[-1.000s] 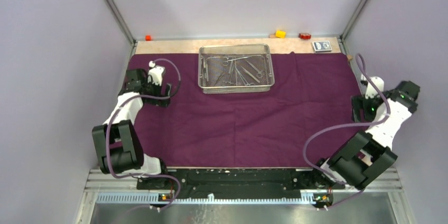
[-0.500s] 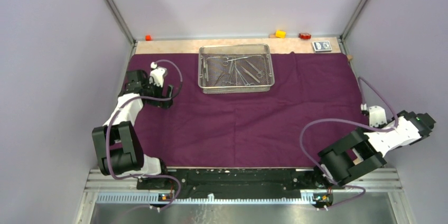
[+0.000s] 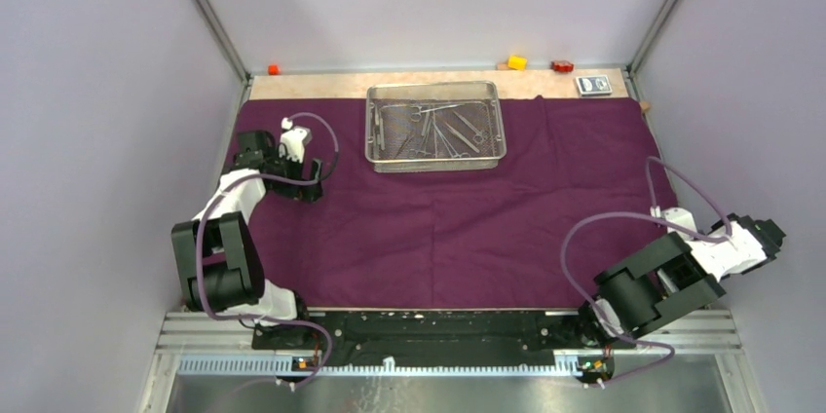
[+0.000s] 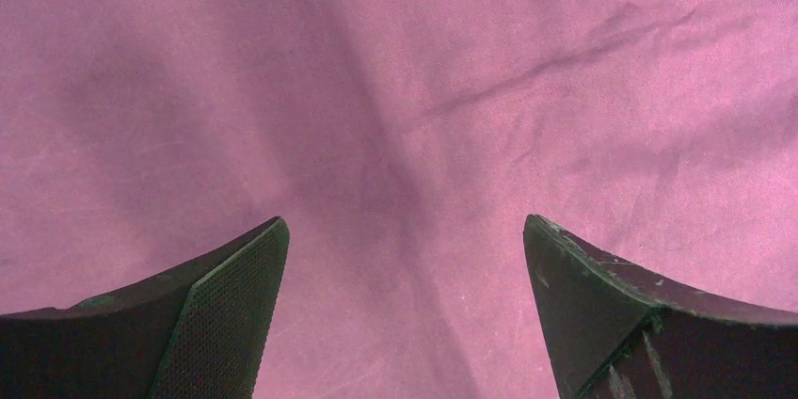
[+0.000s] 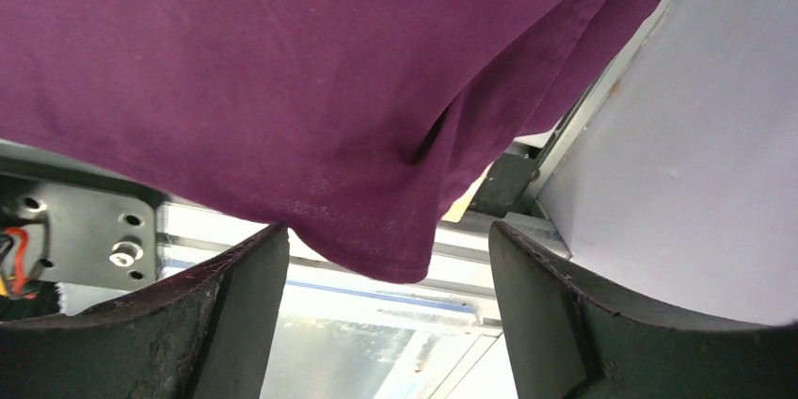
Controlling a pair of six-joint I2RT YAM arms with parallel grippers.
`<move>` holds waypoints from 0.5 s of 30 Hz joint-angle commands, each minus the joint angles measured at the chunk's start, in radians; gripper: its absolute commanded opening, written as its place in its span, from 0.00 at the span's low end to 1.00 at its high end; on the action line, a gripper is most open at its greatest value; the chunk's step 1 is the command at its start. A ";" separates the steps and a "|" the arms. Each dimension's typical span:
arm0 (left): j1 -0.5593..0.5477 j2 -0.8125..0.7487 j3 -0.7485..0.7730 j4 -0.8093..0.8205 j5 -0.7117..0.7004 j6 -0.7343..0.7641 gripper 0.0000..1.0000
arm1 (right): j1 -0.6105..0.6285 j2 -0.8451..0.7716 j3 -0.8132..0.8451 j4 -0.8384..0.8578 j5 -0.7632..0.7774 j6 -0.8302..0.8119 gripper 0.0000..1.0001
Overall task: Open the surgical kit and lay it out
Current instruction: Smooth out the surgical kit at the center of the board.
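The dark purple cloth wrap (image 3: 458,218) lies spread flat over the table. On its far middle stands the silver wire-mesh tray (image 3: 435,155), with steel clamps and tweezers (image 3: 443,126) lying inside. My left gripper (image 3: 304,187) hovers low over the cloth's left part, left of the tray. Its jaws are open with only bare cloth (image 4: 395,88) between the fingers (image 4: 226,314). My right gripper (image 3: 685,275) sits at the cloth's near right corner. That corner (image 5: 395,248) hangs down between its open fingers (image 5: 555,324), and they do not pinch it.
Along the far table edge sit an orange block (image 3: 274,69), a yellow block (image 3: 516,62), a red block (image 3: 562,66) and a blue-white card packet (image 3: 593,85). Lilac walls close in on both sides. A metal rail (image 3: 438,320) runs along the near edge.
My right arm has swung from the cloth's right edge down to its near right corner. My left gripper has drifted slightly right. Tray and cloth have not moved.
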 commanded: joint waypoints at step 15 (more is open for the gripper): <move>0.004 0.071 0.073 0.001 0.076 -0.042 0.99 | 0.087 0.225 0.030 0.218 0.000 0.046 0.77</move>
